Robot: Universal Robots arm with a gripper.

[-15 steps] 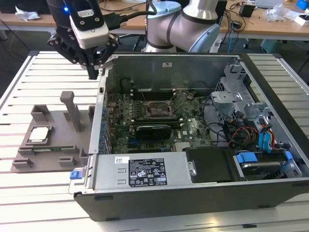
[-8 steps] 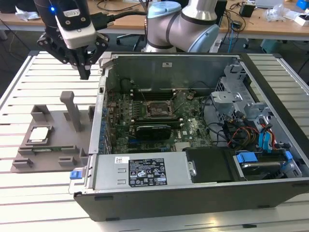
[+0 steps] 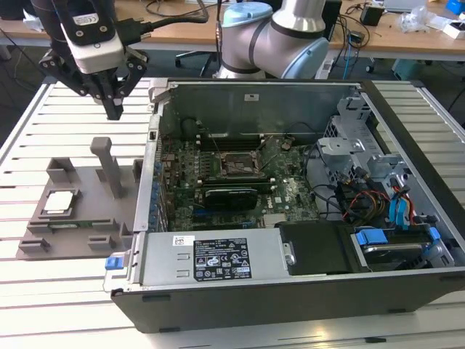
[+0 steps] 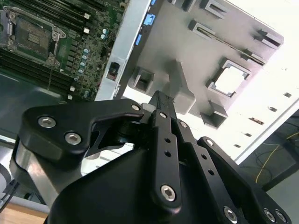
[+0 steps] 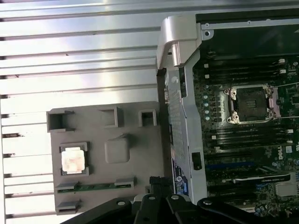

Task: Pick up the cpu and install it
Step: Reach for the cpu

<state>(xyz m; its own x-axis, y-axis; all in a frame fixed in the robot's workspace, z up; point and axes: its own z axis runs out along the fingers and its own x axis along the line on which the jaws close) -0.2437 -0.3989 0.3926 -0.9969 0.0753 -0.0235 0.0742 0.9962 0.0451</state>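
**Pincer closed and empty over the fixture; cpu lies in its nest**

The pincer (image 3: pixel 114 110) hangs with its fingers drawn together, gripping nothing. The cpu (image 3: pixel 59 203) lies flat well below it, off to the side away from the computer case (image 3: pixel 218 273), beyond the upright post (image 3: pixel 110 169) that stands nearly under the tips. The chip sits in a square nest of the grey fixture plate (image 3: pixel 91 212). A long slot of the same plate holds a green strip of circuit board (image 5: pixel 93 186). On the pincer's other side, the open case holds the motherboard (image 3: pixel 283 193), whose cpu socket (image 5: pixel 247 103) shows a dark middle with no chip in it. I judge the chip light, rigid, smooth-topped and delicate underneath. It is best taken by two opposite edges and kept level.
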